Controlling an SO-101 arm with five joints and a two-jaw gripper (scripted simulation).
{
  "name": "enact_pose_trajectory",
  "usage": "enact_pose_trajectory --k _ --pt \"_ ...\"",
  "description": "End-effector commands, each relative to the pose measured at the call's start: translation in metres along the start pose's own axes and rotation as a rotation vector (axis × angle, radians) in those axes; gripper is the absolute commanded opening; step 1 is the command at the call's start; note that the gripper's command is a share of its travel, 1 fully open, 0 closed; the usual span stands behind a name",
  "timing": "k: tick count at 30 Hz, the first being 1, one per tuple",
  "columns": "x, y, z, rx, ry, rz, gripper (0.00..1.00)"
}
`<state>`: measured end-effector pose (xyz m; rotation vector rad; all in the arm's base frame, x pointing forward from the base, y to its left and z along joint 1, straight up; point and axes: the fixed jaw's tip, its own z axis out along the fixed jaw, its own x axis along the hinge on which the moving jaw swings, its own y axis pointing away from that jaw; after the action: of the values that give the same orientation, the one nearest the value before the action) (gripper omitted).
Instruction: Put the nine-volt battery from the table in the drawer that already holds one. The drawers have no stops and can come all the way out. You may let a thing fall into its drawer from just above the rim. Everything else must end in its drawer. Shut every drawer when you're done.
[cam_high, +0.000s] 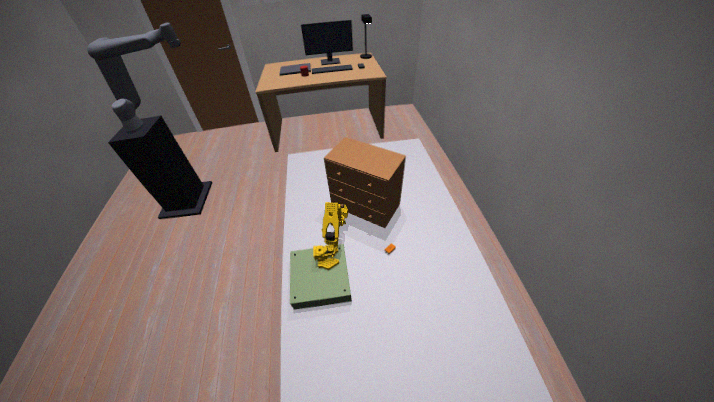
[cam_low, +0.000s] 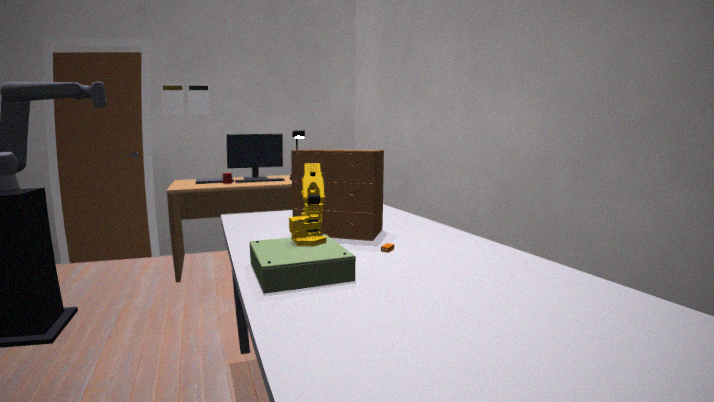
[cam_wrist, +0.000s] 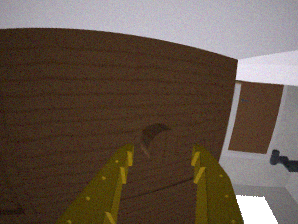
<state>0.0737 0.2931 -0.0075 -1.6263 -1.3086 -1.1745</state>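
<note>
White table, end effector (cam_wrist: 160, 163) narrowly parted, empty

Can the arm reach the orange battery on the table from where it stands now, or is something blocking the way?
Probably yes. The battery lies alone on the white table, beside the green base and clear of the dresser. The claw, holding nothing, faces the dresser front, so the arm would have to turn first.

The small orange nine-volt battery (cam_high: 390, 248) lies flat on the table, near the shut drawers (cam_high: 367, 187).
</note>
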Motion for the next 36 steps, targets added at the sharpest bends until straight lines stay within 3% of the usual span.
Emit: enact_pose_trajectory --k 1,36 --pt "-0.0071 0.0031 0.0007 -0.010 -0.026 -0.002 0.21" --pt "-0.0133 0.0064 0.0010 -0.020 -0.026 0.002 0.21"
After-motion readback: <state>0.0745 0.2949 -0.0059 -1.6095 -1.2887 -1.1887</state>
